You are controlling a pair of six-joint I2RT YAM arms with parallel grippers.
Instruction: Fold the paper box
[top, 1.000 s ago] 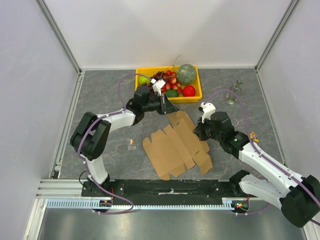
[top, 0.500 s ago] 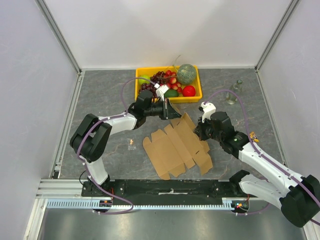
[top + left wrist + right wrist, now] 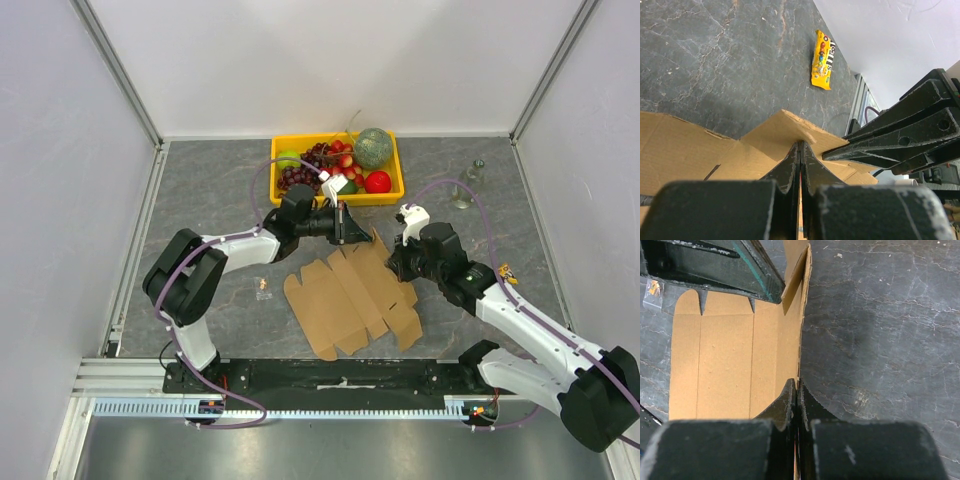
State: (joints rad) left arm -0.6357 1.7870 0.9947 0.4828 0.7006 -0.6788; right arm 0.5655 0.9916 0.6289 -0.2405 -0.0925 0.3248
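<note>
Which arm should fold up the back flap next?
Probably left: the left gripper is shut on the raised far flap of the paper box, while the right gripper pinches its right edge.

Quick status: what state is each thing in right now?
Brown corrugated cardboard paper box: unfolded, far flap lifted.
Left gripper: shut on its far flap.
Right gripper: shut on its right edge.
Yellow plastic crate: upright, holding fruit.
Yellow candy packet: lying flat.

You look down on a dark grey, stone-veined worktop [image 3: 200, 200], closed in by plain white walls [image 3: 330, 60] at the back and on both sides. Silver aluminium posts [image 3: 117, 65] rise at the back corners, and a slotted metal rail [image 3: 300, 408] crosses the near edge. The light is soft and even.
</note>
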